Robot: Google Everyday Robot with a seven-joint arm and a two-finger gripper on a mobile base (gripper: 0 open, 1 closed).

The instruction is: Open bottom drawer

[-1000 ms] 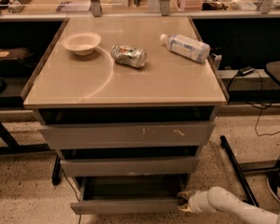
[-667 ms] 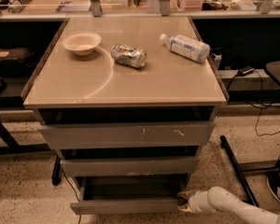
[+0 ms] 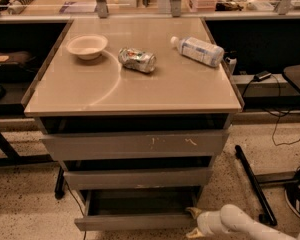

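1 cabinet (image 3: pixel 50 134), grey, 3 drawers stacked, ctr of view, on speckled floor (image 3: pixel 25 204).
1 top (image 3: pixel 165 84), tan, glossy, w/ pale curved mark at 9 o'clock of its ctr.
1 top drawer (image 3: pixel 115 145), widest front, pale scratches twd its 3 o'clock end, looks shut.
1 middle drawer (image 3: pixel 135 178), mid-sized front, directly under top drawer, looks shut.
1 bottom drawer (image 3: pixel 130 222), at 6 o'clock of cabinet, lowest of stack. Pulled partway out twd camera. Plain flat front, no handle, shallow grey inside visible behind the front.
1 arm (image 3: pixel 245 225), white, enters from frame's 4–5 o'clock corner and reaches twd the cabinet's low right side.
1 gripper (image 3: pixel 193 222), at the 3 o'clock end of bottom drawer's front. Fingers (image 3: pixel 193 212) yellowish, parted: one tip at 12 o'clock of that end, other at 6 o'clock. Whether they touch the front can't be told, and nothing is plainly held.
1 bottle (image 3: pixel 197 50), clear plastic w/ label and white cap, lying on its side at 2 o'clock on top, near right edge.
1 bowl (image 3: pixel 87 46), pale, upright, at 10 o'clock on top.
1 can (image 3: pixel 137 59), crushed, on its side, betw. bowl and bottle, apart from both, closer to the bowl.
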